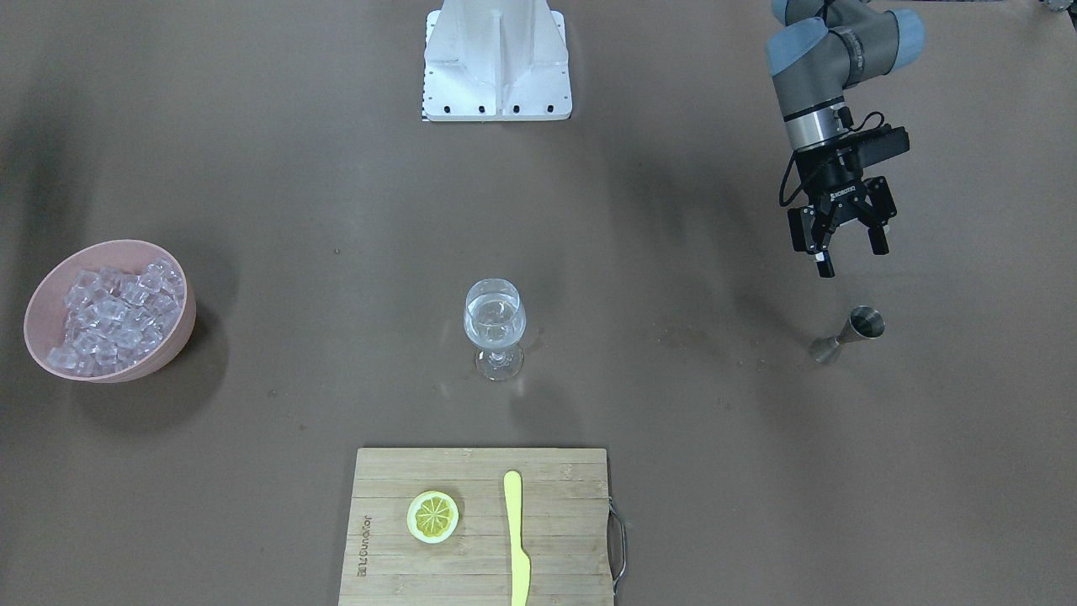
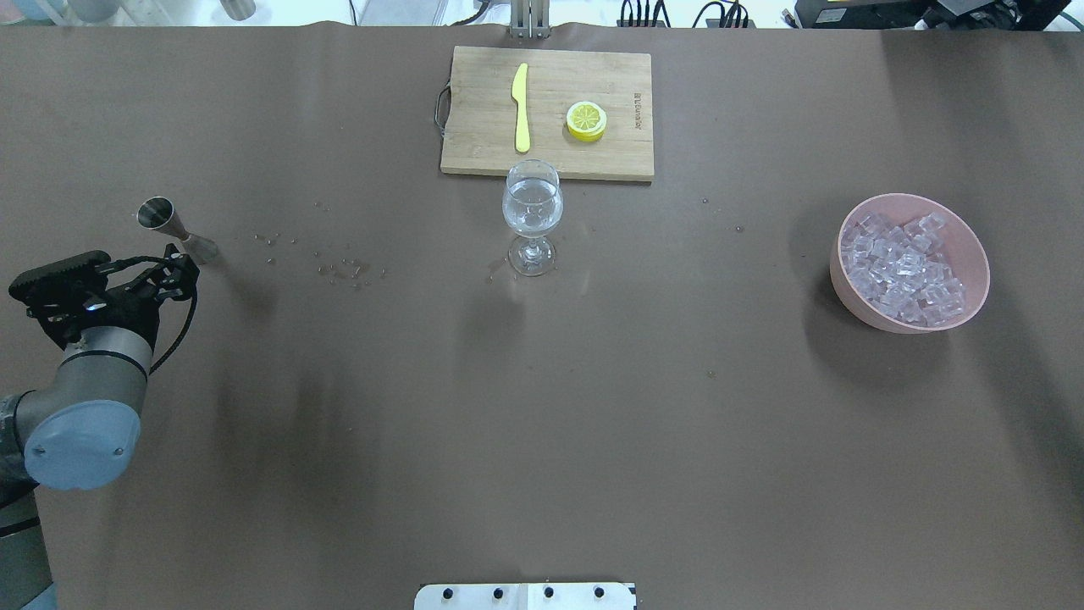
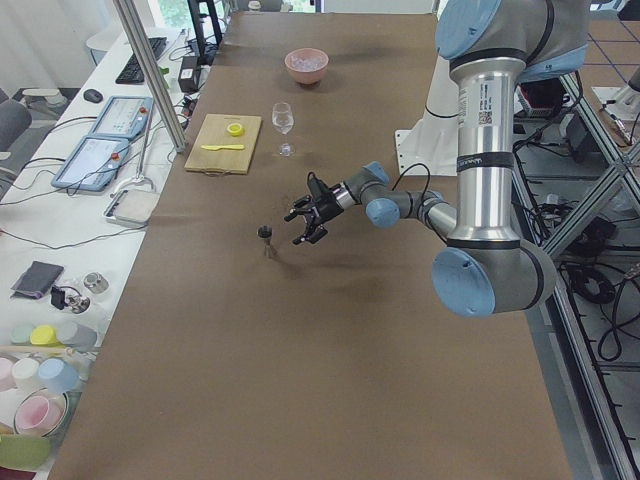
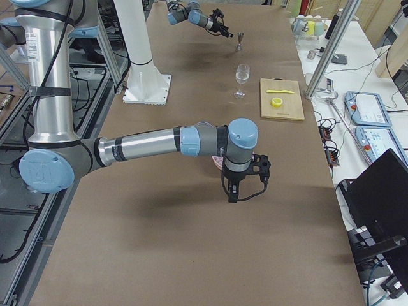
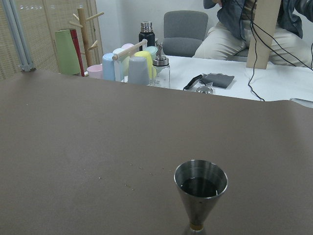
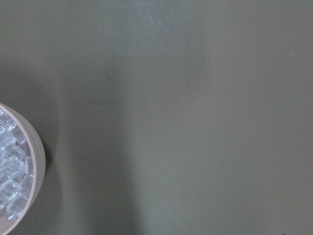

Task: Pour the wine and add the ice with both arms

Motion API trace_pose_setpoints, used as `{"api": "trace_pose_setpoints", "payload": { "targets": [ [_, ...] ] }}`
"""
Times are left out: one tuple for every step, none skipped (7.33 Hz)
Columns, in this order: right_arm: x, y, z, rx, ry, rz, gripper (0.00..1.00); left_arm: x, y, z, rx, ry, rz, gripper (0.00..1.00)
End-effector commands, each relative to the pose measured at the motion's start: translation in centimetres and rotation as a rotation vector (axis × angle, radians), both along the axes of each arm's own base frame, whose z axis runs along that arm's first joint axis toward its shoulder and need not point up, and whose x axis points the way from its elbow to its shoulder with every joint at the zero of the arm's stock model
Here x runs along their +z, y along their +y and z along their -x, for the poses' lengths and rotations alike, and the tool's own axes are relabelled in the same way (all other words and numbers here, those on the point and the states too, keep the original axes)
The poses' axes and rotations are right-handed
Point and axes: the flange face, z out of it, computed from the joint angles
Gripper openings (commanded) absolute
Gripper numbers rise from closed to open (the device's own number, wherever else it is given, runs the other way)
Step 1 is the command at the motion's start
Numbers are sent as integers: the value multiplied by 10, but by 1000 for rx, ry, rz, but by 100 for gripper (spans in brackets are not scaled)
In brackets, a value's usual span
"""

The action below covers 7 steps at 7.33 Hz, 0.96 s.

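A stemmed glass (image 1: 495,324) (image 2: 532,212) stands mid-table with the clear wine (image 1: 495,328) in its bowl. The ice (image 1: 118,316) (image 2: 904,267) is heaped in a pink bowl (image 1: 181,332) (image 2: 974,254). My left gripper (image 1: 840,244) (image 2: 174,273) hangs open and holds nothing, just on the robot side of a steel jigger (image 1: 850,334) (image 2: 174,227) (image 5: 200,193) that stands upright. My right gripper (image 4: 245,186) shows only in the exterior right view, hanging by the pink bowl (image 6: 34,161). I cannot tell whether it is open or shut.
A wooden cutting board (image 1: 555,539) (image 2: 474,127) on the operators' side carries a lemon slice (image 1: 433,515) and a yellow knife (image 1: 516,539). Droplets (image 2: 339,267) dot the table between jigger and glass. The white pedestal (image 1: 496,59) stands at the robot's side.
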Motion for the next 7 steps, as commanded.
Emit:
{"api": "trace_pose_setpoints", "payload": {
  "targets": [
    [0,0,0,0,-1,1,100,10,-15,-31,-35,-10,-15,98],
    [0,0,-1,1,-1,0,100,10,-24,-51,-44,-7,-15,98],
    [1,0,0,-1,0,1,100,17,-26,-56,-44,-21,-9,98],
    [1,0,0,-1,0,3,100,17,-27,-58,-39,-28,-10,98],
    [1,0,0,-1,0,3,100,24,-28,-59,-37,-48,-5,98],
    [2,0,0,-1,0,4,100,37,-29,-61,-30,-84,5,98],
    [1,0,-1,1,0,3,100,44,-29,-62,-30,-97,10,98]
  ]
}}
